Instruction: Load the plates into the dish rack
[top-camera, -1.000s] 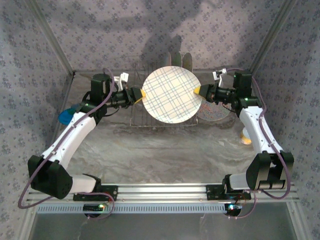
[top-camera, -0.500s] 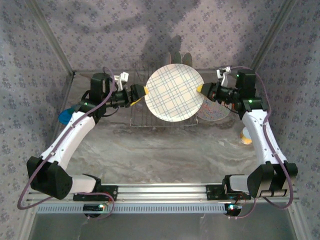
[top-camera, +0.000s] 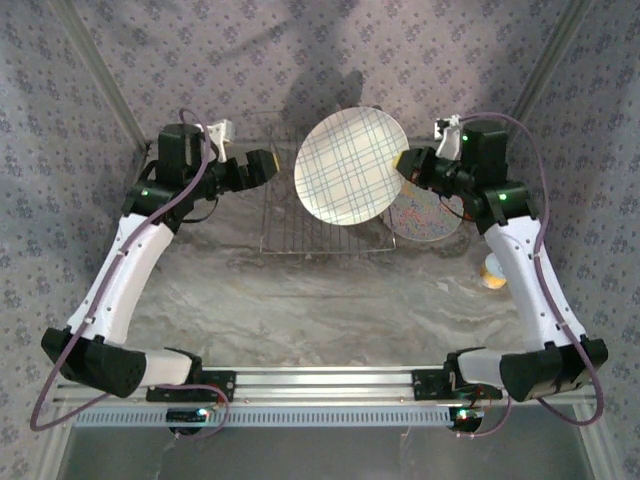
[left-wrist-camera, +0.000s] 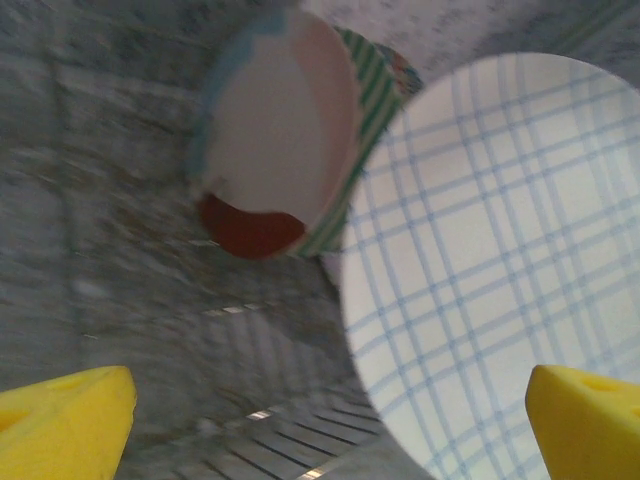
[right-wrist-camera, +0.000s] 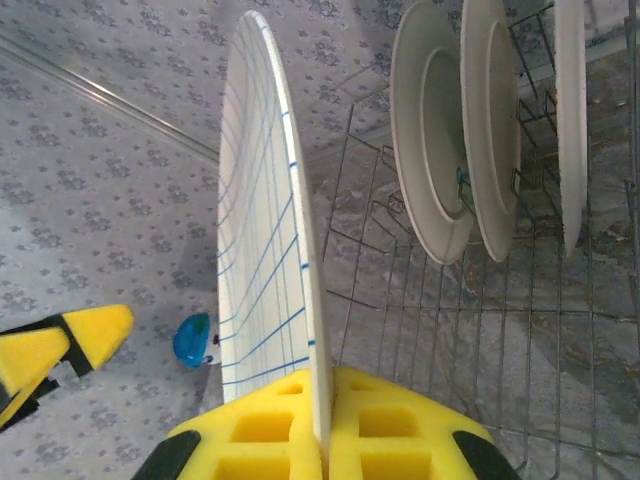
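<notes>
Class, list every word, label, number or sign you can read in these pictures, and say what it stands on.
No readable text anywhere.
The plaid plate carries only crossed blue lines, no writing.
The racked plates and the dish rack bear no marks.

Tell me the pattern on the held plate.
Plaid plate: cream with blue crossing lines; best in top external view.

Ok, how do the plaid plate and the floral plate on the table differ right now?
The plaid plate is lifted and tilted, its rim clamped in the right gripper; the floral plate lies on the table, ungripped. The plaid plate is pale with blue lines; the floral plate multicoloured. Both are round, neither racked yet.
</notes>
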